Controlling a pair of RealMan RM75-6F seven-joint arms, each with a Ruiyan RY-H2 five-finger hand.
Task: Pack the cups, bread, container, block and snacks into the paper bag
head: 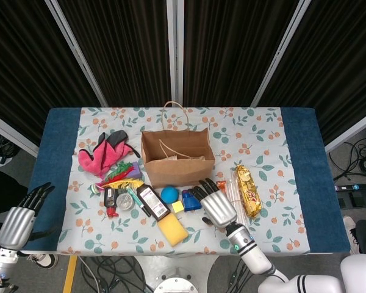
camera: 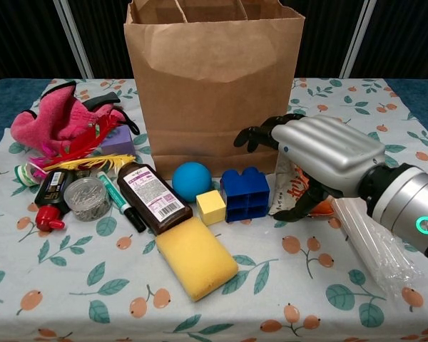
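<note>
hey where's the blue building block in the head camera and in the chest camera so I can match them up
Head view: the blue block sits just below the paper bag, partly covered by the fingers of the right hand.
Chest view: the blue block is at centre, in front of the paper bag, left of the right hand.
Shared landmark: the blue ball just left of the block.

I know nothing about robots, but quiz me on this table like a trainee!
1. True or false: the paper bag lies flat.
2. The right hand hovers nearest which thing: A the blue block, B the pink cloth, C the yellow sponge?
3. Fill in: the blue ball sits in front of the ____.

Key: 1 false, it stands upright; 2 A; 3 paper bag.
</note>
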